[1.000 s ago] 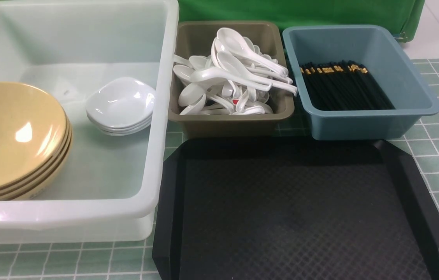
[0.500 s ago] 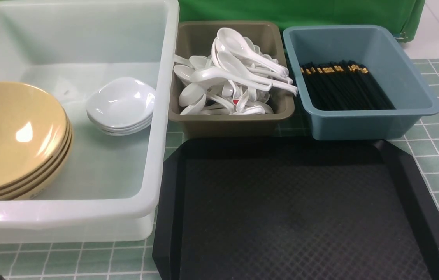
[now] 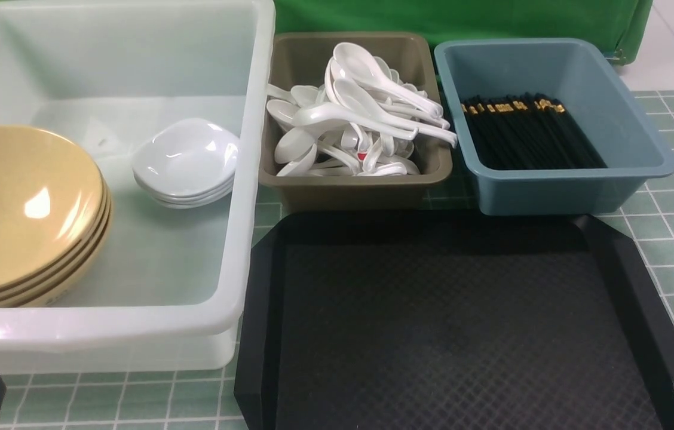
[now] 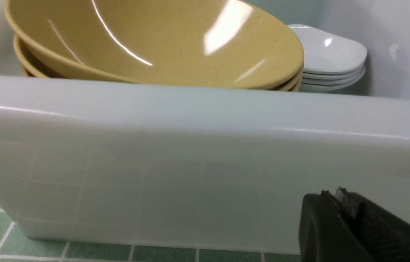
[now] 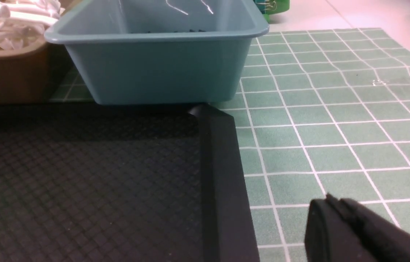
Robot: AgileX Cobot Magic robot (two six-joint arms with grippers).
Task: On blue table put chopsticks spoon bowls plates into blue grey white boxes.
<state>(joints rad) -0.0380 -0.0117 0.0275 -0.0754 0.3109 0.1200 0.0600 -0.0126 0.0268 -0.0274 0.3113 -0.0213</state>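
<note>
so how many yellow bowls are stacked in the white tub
3 yellow bowls at least, nested in one stack at the white tub's near left; more could be hidden under them.

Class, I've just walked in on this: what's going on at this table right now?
Nothing is being handled. The sorting looks done: mustard-yellow bowls and small white dishes sit stacked in the big translucent white tub, white soup spoons fill the grey-brown bin, and black chopsticks lie in the dusty-blue bin. The textured black tray is bare. Both claws are shut and empty, low beside the tub and tray.
</note>
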